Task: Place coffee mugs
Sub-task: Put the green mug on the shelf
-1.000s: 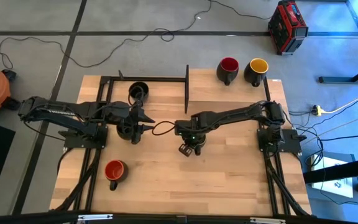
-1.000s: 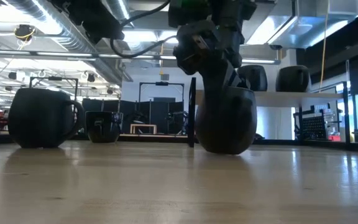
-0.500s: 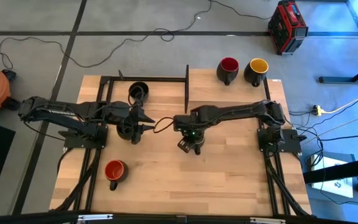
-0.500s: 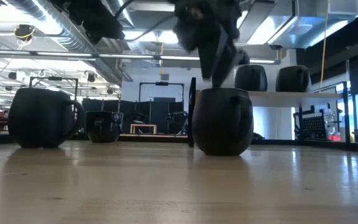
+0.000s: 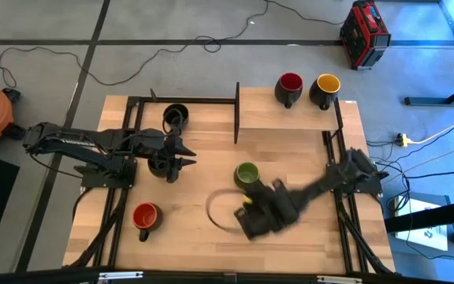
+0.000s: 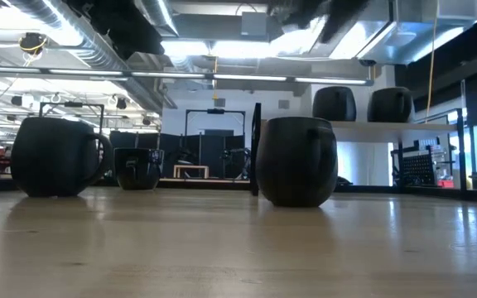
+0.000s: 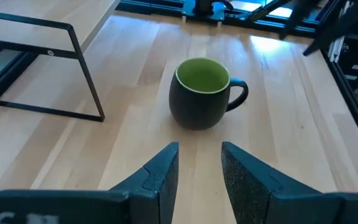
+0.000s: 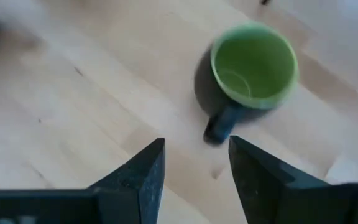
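Five dark ceramic coffee mugs are countable in the high view, plus a dark round shape under the left gripper that may be a sixth; it cannot be confirmed. By inside colour: one green, two red, one yellow, one black. The green-lined mug [image 5: 247,176] stands upright and free near the table's middle, handle toward the near edge, nothing touching it. The right gripper [image 5: 256,222] hovers just near of it, blurred in the high view; its own wrist view shows the two dark fingers [image 8: 140,172] apart with bare wood between them, holding nothing. One red-lined mug [image 5: 146,217] sits at near left. The other red-lined mug [image 5: 289,86] and the yellow-lined mug [image 5: 326,87] stand side by side at far right, on the raised shelf of the thin black metal frame [image 5: 236,101] above the pale wooden table [image 5: 187,244]. A black-lined mug [image 5: 175,116] sits at far left inside the frame. The left gripper [image 5: 181,158] waits left of centre, fingers [image 7: 160,171] apart and empty, pointed at the green mug. Judgement: the green mug looks placed; the final layout is not evident, so how many placements remain is uncertain. The two far-right mugs appear not yet brought in, so the task seems roughly midway.
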Controlling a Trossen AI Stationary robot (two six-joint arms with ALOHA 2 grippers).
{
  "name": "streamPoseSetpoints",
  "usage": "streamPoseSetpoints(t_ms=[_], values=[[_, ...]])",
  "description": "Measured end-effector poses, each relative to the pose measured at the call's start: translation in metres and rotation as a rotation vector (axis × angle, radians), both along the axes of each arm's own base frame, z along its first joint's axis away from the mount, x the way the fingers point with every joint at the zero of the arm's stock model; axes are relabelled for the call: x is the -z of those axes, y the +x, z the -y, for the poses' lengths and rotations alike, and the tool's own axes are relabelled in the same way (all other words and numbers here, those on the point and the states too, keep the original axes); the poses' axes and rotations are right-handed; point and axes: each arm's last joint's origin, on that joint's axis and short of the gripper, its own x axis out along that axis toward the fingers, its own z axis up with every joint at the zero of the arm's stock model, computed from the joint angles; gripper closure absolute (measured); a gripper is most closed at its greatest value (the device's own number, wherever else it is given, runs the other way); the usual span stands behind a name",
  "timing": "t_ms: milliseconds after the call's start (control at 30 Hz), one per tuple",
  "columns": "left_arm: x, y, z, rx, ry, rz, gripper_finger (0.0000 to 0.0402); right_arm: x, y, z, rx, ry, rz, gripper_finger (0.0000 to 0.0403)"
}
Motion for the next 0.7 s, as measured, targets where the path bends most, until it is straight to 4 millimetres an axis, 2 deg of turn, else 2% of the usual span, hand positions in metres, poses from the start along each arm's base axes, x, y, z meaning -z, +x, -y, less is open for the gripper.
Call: streamPoseSetpoints(t_ms=[100,267,367,467,700], values=[[0.0,0.0,0.0,-0.002,-0.003,-0.002,0.0285,0.024,-0.017,-0.024,0.109,-0.028,0.099,0.0237],[0.0,0.0,0.0,-0.002,-0.003,-0.003,0.0285,0.069,-0.034,-0.047,0.184,-0.086,0.339,0.0237],[0.0,0.0,0.0,0.0,-0.004,-0.004,0.0285,0.092,-0.043,-0.05,0.187,-0.101,0.386,0.0232],[0.001,0.0,0.0,0.0,-0.008,-0.008,0.0285,0.108,-0.048,-0.044,0.206,-0.109,0.38,0.0211],[0.003,-0.002,0.0,-0.012,-0.027,-0.034,0.0285,0.116,-0.051,-0.04,0.148,-0.207,0.368,0.0154]])
